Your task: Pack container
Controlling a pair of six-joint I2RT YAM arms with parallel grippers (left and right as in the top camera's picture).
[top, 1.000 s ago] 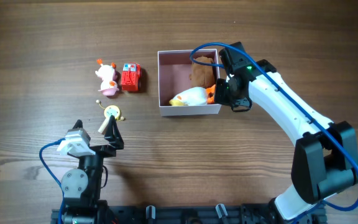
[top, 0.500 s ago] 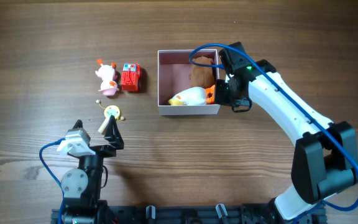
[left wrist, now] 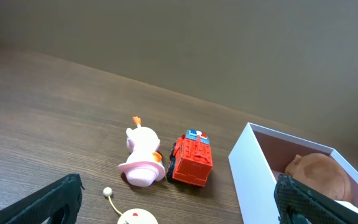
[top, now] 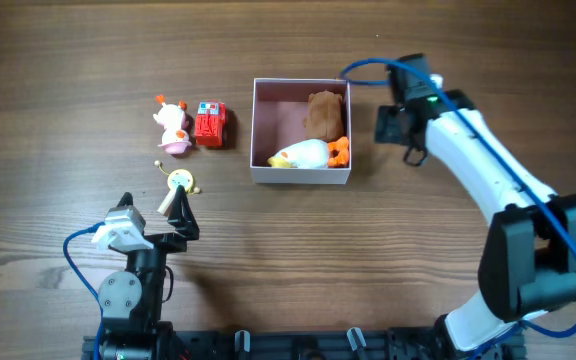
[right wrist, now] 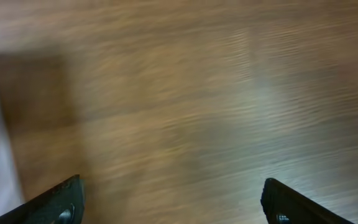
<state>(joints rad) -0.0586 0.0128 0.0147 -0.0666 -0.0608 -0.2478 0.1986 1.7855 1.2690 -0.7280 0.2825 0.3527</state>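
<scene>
White walls mark your container, holding a brown plush toy and a white duck. Just beside it your right gripper is wide and empty; the left gripper, well apart, is wide too.

Near the right pincer: container white-walled, dusty-pink inside; 1 brown toy, 1 white-orange toy. Table brown woodgrain.

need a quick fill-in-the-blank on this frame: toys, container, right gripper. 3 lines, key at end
1. The toy truck next to the pink-and-white figure is ___ in colour.
2. The brown toy lies ___ the container.
3. The right gripper is beside the container with its jaws ___.
Missing words: red; inside; open.
</scene>
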